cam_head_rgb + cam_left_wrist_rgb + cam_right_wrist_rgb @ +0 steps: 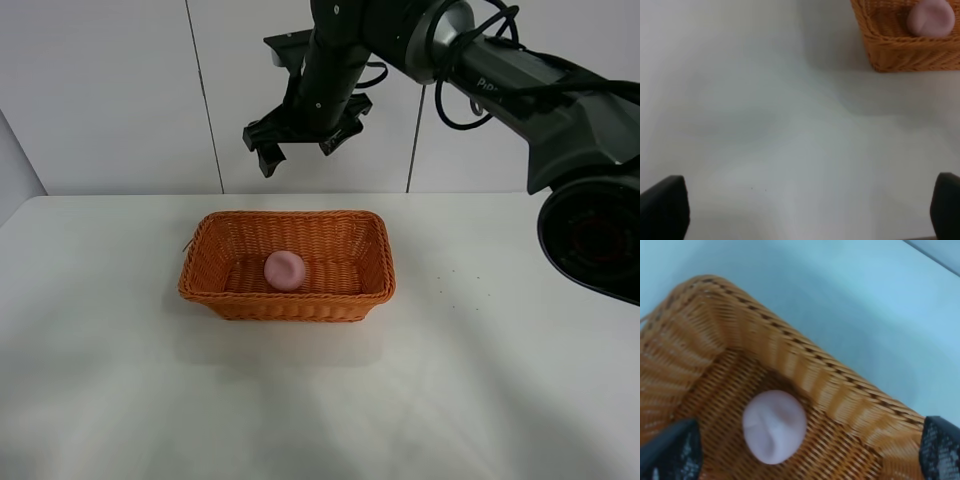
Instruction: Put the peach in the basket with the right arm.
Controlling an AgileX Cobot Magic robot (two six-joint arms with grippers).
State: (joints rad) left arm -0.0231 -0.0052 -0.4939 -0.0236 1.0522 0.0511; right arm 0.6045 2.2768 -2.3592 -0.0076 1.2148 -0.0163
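Note:
The pink peach (285, 270) lies on the floor of the orange-brown wicker basket (215, 290), near its middle. My right gripper (298, 150) hangs open well above the basket's far rim, nothing between its fingers. The right wrist view looks down on the peach (774, 426) inside the basket (805, 370), with both fingertips (671, 450) spread wide at the picture's corners. In the left wrist view the basket's corner (900, 55) and the peach (931, 18) show far off; the left gripper (805, 210) is open over bare table.
The white table (480, 380) stretches around the basket on all sides. A white panelled wall (110, 90) stands behind it. The right arm's black links (520, 90) reach in from the upper right.

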